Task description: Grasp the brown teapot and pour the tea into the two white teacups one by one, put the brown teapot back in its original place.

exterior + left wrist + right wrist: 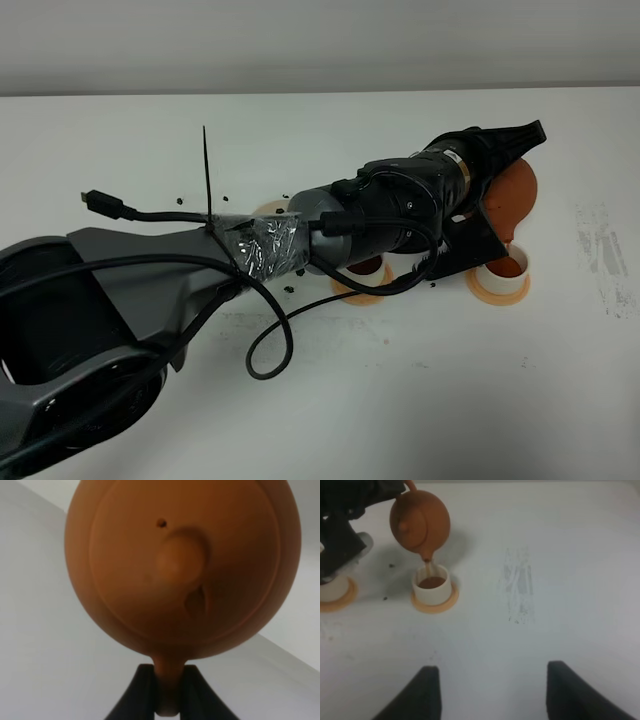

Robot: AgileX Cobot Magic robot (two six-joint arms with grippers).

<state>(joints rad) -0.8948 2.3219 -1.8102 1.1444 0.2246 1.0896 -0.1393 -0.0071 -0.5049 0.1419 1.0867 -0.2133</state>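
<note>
Surroundings: white table [420,400], small dark specks near the coasters, faint grey scuff patch [519,587] to the side of the working area. Loose black cable [270,340] loops off the left arm [150,290] down onto table; foil tape wrap and upright cable tie at the arm's mid-section. In high view, left arm lies diagonally across the scene and covers most of the saucer [272,210] and much of the near cup [370,268] w/ orange coaster [358,290].

Teapot [517,195]: held in air above far cup [503,270], tipped well forward. Spout points down into the cup; thin brown stream visible in right wrist view, cup [432,586] partly filled w/ brown tea, sitting on orange coaster [435,604]. Handle-to-spout axis runs steeply downward, handle end high toward the arm. Lid [182,560] w/ knob faces left wrist cam, small vent hole beside knob.

Left claw [167,695]: black fingers [142,695] pinched tight on the pot's loop handle, one each side, narrow gap filled by the handle.

Right claw [492,692]: high over bare table, well apart from cups; two dark fingertips [425,690] spread wide, nothing between.

Second cup [332,587] at edge of right wrist view, partly cut off; contents cannot tell.
</note>
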